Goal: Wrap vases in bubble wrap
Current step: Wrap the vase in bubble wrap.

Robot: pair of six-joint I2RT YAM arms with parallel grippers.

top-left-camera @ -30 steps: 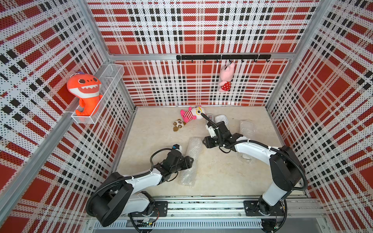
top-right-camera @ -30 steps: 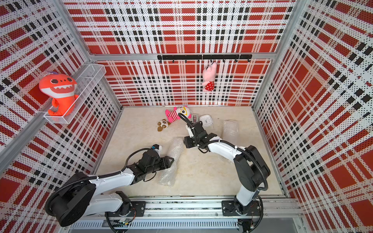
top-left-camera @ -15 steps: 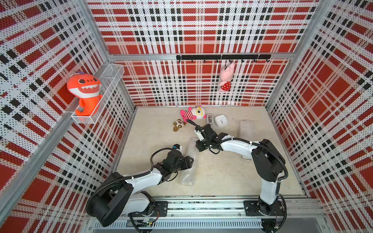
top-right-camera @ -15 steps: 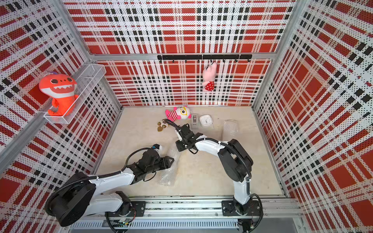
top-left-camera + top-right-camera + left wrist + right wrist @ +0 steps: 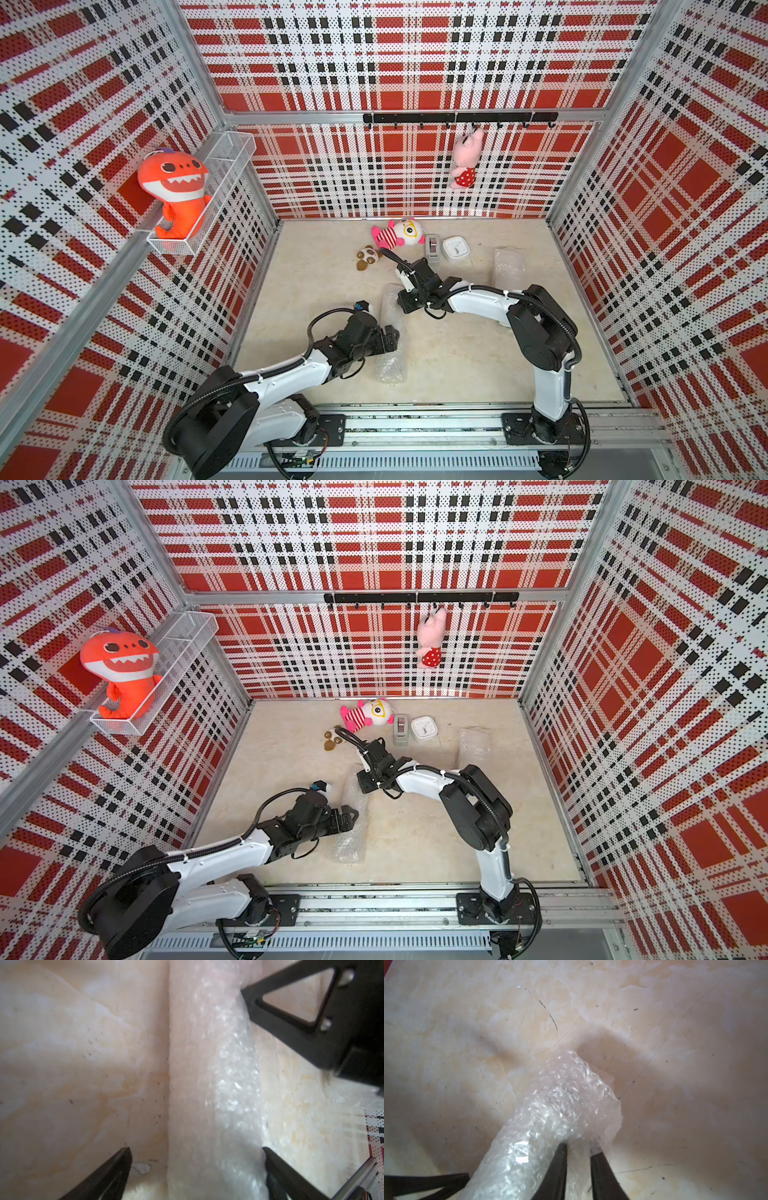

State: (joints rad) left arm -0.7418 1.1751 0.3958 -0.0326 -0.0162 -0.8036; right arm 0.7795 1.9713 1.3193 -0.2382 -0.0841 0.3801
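1. Bubble wrap, count: two pieces.
- The bubble wrap roll (image 5: 388,361) lies near the middle of the table (image 5: 457,365), a little toward the left edge, with its long axis running from the front edge toward the rear edge. Both top views show it (image 5: 347,845).
- The second bubble wrap bundle (image 5: 509,266) lies near the right edge, toward the rear, well apart from the roll.
- Whether a vase lies inside either piece, I cannot tell.

2. Grippers, count: two.
- My left gripper (image 5: 195,1148) stands wide. Its two fingers straddle the front half of the roll, and one fingertip (image 5: 270,1157) is right against the wrap's side. In a top view it sits at the roll's left side (image 5: 392,336).
- My right gripper (image 5: 579,1151) is narrow and pinches a fold of wrap at the roll's rear end. It bears down from above (image 5: 405,305).

3. Other items on the table, count: four, all near the rear edge.
- One striped plush (image 5: 397,235).
- One small brown plush (image 5: 368,257).
- One tape dispenser (image 5: 433,247).
- One white clock (image 5: 456,248), just beside the dispenser.

4. Items on the walls, count: two plush toys.
- One orange shark plush (image 5: 176,191) sits in the wire basket (image 5: 239,143).
- One pink pig plush (image 5: 465,160) hangs from the hook rail (image 5: 415,117).
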